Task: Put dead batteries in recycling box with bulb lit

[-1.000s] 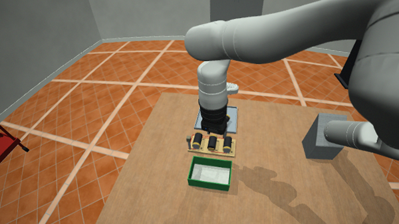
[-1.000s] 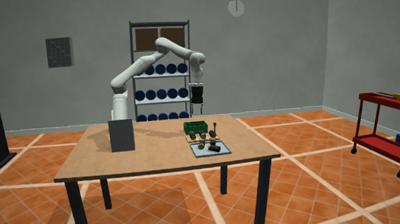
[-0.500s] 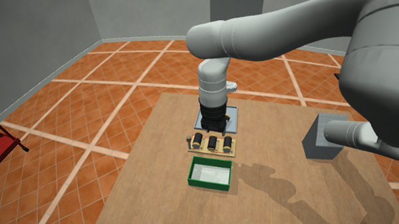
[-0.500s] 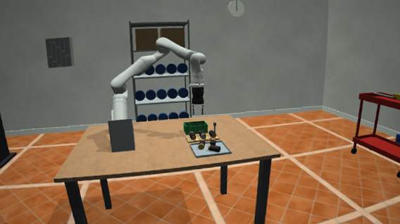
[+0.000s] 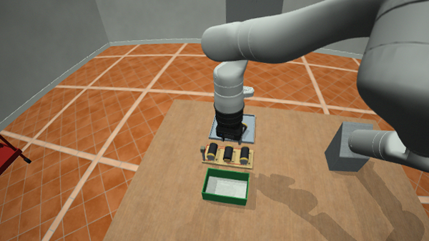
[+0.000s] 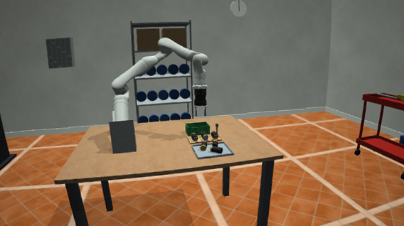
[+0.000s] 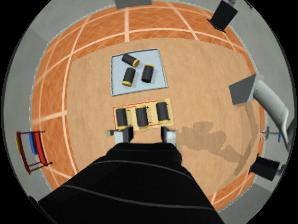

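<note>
My gripper (image 5: 232,140) (image 6: 201,115) (image 7: 147,132) is open and empty, high above the table. The holder board (image 5: 220,157) (image 7: 152,121) carries three black batteries with yellow ends: left (image 5: 212,151) (image 7: 121,118), middle (image 5: 228,154) (image 7: 142,116), right (image 5: 244,155) (image 7: 162,111). A small grey post (image 5: 203,153) (image 6: 216,127) stands at its left end; I cannot make out a lit bulb. The blue-grey tray (image 5: 251,135) (image 7: 117,90) holds three loose batteries (image 7: 130,60) (image 7: 129,77) (image 7: 147,73) lying down. The green recycling box (image 5: 224,199) (image 6: 197,129) stands upright; no battery shows inside.
A grey block (image 5: 344,148) (image 6: 123,136) (image 7: 242,93) stands on the table, well to the right of the holder in the top view. The box, holder and tray stand in a row, close together. A red cart (image 6: 386,146) stands on the floor away from the table.
</note>
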You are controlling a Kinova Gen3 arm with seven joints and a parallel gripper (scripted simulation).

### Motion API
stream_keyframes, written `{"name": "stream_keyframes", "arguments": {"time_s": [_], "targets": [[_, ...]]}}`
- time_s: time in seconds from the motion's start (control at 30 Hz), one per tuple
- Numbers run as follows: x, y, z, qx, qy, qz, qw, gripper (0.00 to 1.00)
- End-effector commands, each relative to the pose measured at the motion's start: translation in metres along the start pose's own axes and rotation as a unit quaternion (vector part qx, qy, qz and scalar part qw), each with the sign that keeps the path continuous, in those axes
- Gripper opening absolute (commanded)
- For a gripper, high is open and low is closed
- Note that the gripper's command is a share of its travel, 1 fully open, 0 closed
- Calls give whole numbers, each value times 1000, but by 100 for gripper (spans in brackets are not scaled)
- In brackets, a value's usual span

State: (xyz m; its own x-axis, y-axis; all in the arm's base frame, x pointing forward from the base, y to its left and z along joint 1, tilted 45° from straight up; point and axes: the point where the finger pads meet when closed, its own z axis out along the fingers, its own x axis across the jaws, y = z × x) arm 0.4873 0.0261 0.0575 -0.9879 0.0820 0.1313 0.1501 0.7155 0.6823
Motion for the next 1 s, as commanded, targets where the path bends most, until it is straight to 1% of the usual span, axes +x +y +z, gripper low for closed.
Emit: {"name": "stream_keyframes", "arguments": {"time_s": [0.0, 0.97], "targets": [[-1, -4, 0, -1, -2, -2, 1000, 100], [-9, -17, 4, -8, -8, -32, 999, 100]]}}
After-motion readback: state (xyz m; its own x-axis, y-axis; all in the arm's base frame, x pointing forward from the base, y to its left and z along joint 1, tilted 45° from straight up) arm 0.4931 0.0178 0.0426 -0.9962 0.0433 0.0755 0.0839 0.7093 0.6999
